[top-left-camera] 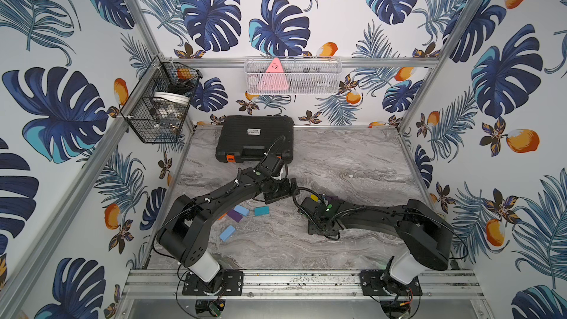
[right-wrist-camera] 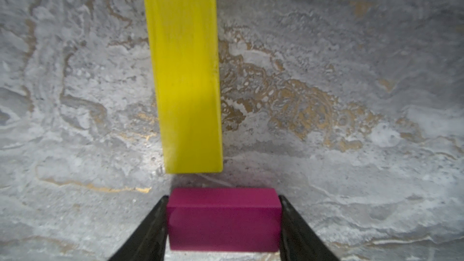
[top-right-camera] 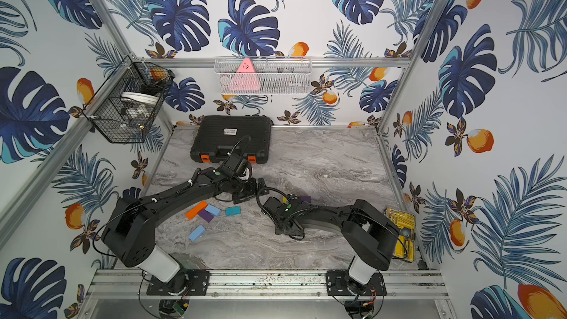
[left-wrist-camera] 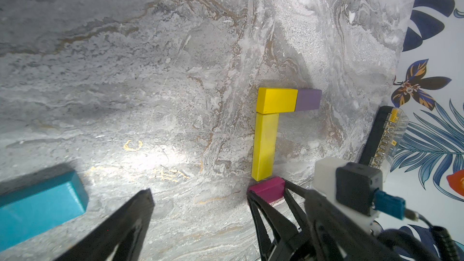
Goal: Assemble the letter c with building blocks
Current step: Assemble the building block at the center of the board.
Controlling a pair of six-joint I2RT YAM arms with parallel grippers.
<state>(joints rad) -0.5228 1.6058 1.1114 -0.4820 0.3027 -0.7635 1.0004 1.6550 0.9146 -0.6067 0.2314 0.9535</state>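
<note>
Magenta block (right-wrist-camera: 223, 218) is pinched between the right gripper's (right-wrist-camera: 223, 198) jaws, down at the worktop (right-wrist-camera: 351, 96), a thin gap short of the long yellow block's (right-wrist-camera: 185, 71) end. Bare marble lies open on both sides. Only the left wrist view shows the short yellow block (left-wrist-camera: 276, 100) and purple block (left-wrist-camera: 308, 99) forming the corner, with the teal block (left-wrist-camera: 40, 204) well apart. The left gripper (top-left-camera: 288, 188) hangs spread wide, empty.

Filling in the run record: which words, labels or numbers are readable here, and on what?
White label on the black case: print too small to read.
Pink triangle in the white basket: dark marks, too blurred to read.
The long yellow block and magenta block: no text.
</note>
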